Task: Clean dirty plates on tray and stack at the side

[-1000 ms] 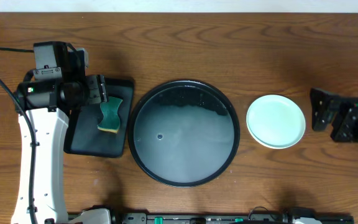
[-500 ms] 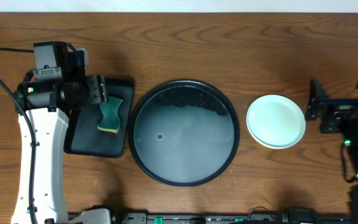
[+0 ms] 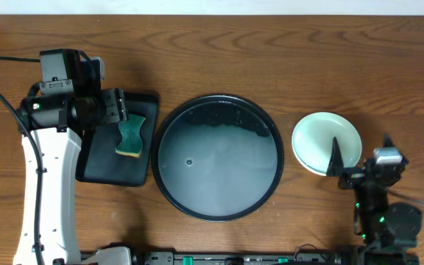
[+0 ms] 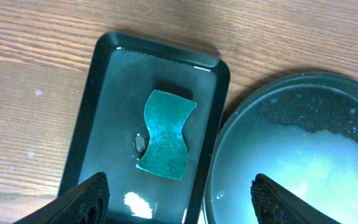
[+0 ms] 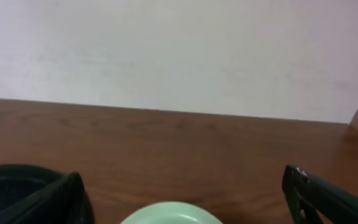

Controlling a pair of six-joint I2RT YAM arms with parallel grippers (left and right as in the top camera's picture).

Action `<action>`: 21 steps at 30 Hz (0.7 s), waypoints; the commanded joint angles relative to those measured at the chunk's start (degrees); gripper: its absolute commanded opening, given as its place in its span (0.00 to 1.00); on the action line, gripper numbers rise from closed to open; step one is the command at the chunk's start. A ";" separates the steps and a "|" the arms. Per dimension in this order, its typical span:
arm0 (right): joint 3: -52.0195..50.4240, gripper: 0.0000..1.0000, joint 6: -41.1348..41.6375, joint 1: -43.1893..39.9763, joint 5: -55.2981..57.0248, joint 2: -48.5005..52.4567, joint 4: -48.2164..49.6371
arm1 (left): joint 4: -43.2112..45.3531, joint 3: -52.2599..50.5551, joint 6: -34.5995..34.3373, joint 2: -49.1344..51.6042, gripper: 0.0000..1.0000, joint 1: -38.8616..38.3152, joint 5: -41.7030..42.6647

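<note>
Spread wide and empty, the right fingers (image 3: 335, 158) stand over the right side of the brown wooden desk (image 3: 308, 59). One tip overlaps the 5 o'clock rim of a small round pale mint-green plate (image 3: 319, 136); whether it touches cannot be told. That plate sits on the desk at 3 o'clock from the large round black tray (image 3: 219, 184), near it but apart. The tray's glossy grey floor looks wet. Just beside it at 9 o'clock lies a smaller rectangular black tray (image 3: 101, 168) with a teal hourglass-shaped sponge (image 3: 131, 134) in it. The left fingers (image 3: 116, 109) hang above that tray's far end, wide apart, gripping nothing. Beyond the desk rises a pale wall (image 5: 179, 50).
</note>
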 commanded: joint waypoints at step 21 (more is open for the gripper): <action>-12.09 0.99 -0.04 0.00 -0.24 -10.27 -1.05 | -0.15 0.42 -0.26 -0.11 0.74 0.07 0.74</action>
